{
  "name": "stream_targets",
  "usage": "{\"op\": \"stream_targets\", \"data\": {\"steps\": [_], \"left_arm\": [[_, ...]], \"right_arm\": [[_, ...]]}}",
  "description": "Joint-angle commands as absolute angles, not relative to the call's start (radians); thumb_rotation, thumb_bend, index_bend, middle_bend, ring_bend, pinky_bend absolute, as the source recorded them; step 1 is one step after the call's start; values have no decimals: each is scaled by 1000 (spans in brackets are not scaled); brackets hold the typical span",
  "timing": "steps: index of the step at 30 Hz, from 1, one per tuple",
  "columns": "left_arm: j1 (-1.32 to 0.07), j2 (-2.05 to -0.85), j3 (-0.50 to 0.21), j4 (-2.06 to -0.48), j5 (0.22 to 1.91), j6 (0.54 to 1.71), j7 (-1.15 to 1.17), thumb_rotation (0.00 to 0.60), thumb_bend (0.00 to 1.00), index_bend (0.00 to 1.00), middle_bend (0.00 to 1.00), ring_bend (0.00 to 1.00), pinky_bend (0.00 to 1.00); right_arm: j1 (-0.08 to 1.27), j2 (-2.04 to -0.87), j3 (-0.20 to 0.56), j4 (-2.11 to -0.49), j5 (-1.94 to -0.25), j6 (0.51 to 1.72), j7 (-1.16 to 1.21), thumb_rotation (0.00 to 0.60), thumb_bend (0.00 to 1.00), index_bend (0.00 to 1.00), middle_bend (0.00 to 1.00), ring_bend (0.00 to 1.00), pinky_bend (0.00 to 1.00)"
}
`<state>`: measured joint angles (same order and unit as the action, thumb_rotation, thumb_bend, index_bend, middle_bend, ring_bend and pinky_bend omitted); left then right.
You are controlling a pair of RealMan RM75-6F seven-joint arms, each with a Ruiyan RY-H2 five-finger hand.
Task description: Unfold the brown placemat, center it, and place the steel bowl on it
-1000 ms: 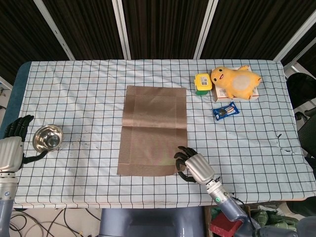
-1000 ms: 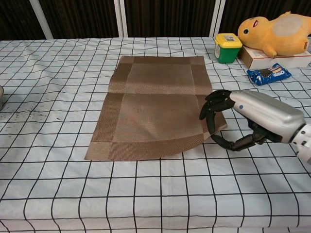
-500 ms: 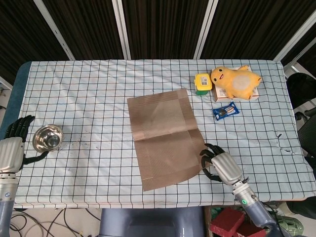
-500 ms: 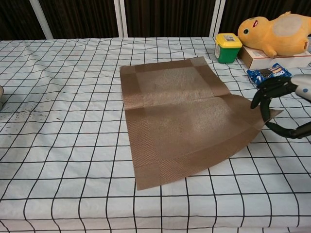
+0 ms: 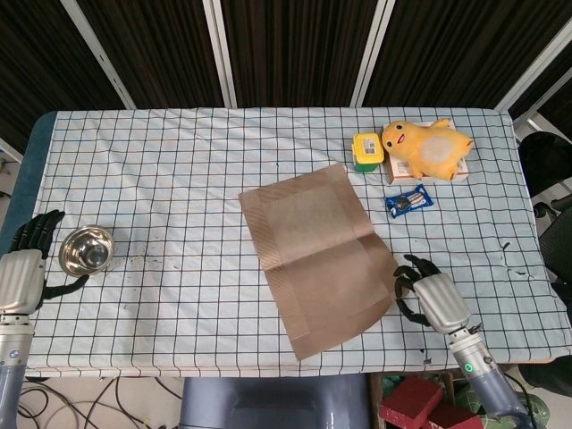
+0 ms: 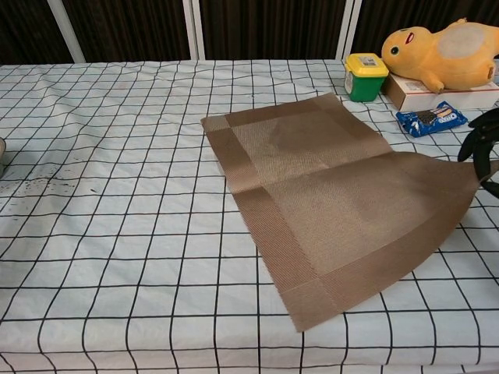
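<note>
While the right robot hand (image 5: 427, 290) pinches the unfolded, skewed brown placemat (image 5: 318, 252) by its near right corner, the mat is being dragged to the right; the empty, spread left robot hand (image 5: 25, 264) flanks the steel bowl (image 5: 86, 249) at the desk's (image 5: 179, 179) left

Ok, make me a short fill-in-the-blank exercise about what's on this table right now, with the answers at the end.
1. The right robot hand holds a corner of the brown ____.
2. The steel bowl sits beside the ____ robot hand.
3. The yellow plush toy lies on a ____.
4. The small green tub has a ____ lid.

Answers: placemat; left; box; yellow
</note>
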<state>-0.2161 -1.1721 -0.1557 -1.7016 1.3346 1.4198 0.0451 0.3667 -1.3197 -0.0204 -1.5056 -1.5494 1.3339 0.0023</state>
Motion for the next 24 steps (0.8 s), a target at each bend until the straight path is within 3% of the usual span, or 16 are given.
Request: {"op": "stream_targets", "data": {"steps": [1,7,24], "left_arm": [[-217,-1172,-154,-1701,1336,1417,45,600,38,74,52,25,77],[-219,-1174,-152,-1699,1336,1412,47,600,38,74,52,25,77],[-219,-1174,-155,-1696,1330,1410,48,600,39,74,52,25,77]], "right_arm": [[376,-1310,32,-1470,-1493,1319,-25,600,397,750,334,129,208],[417,-1273,95,-1419,-1426,1257,-73,600,397,750,334,129,208],[567,-1264,151,-1207,-1375,1058,-282,600,397,756,343,135,208]]}}
